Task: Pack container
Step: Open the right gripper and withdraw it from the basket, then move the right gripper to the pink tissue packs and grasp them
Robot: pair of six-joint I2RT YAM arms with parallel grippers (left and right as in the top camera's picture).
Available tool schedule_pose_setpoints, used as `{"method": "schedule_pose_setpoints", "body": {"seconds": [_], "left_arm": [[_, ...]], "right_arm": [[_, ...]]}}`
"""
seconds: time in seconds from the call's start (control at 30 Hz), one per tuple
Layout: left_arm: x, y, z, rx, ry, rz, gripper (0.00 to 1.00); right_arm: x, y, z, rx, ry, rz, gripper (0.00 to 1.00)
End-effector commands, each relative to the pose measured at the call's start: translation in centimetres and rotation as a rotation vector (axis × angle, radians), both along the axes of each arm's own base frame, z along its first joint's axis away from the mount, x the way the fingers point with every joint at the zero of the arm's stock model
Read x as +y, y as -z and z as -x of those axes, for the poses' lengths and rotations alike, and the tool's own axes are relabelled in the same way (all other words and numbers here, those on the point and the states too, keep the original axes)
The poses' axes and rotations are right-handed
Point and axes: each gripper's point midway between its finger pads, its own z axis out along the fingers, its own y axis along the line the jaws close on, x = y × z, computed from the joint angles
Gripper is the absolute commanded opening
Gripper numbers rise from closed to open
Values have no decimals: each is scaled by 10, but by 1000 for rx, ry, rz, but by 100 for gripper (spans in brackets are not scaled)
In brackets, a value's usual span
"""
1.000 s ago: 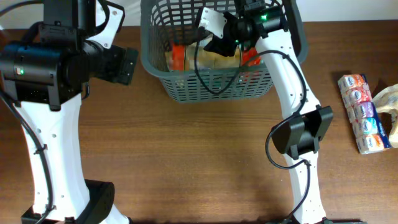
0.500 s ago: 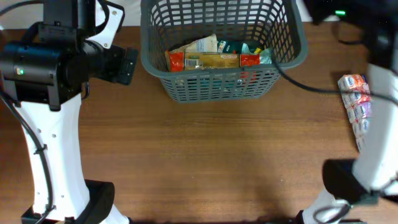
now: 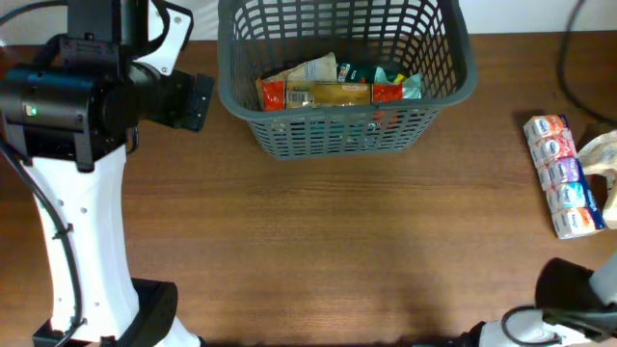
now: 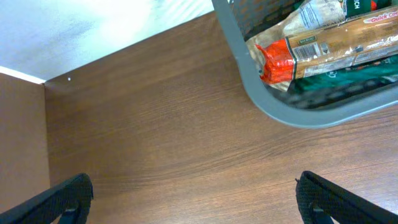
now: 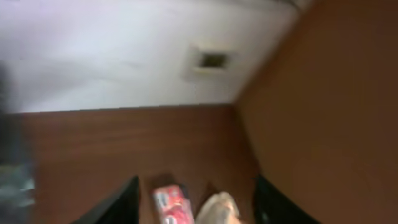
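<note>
Jaws spread and empty on both: right gripper (image 5: 196, 190) frames the snack strip (image 3: 564, 176), lying near-to-far right of the basket (image 3: 328, 135); left gripper (image 4: 196, 199) is well apart from it.

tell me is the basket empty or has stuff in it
Not empty. The container holds several snack packs; in the overhead view a gold pack with red ends lies across the top of them.

Container (image 3: 328, 135): large dk grey plastic basket, rect. w/ rounded corners, slotted lattice walls, solid rim. It is seen upright at top centre of overhead view. Several snack packs (image 3: 333, 87) are held inside, piled toward near wall.
</note>
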Motion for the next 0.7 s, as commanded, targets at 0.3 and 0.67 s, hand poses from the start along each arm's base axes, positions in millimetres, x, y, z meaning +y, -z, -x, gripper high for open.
{"method": "schedule_pose_setpoints", "body": {"seconds": [0.3, 0.67], "left_arm": [[2, 1, -1, 2, -14, 0, 99], [2, 1, -1, 2, -14, 1, 99]], "right_arm": [[-102, 264, -1, 293, 79, -157, 79], [-77, 364, 14, 461, -3, -188, 84]]}}
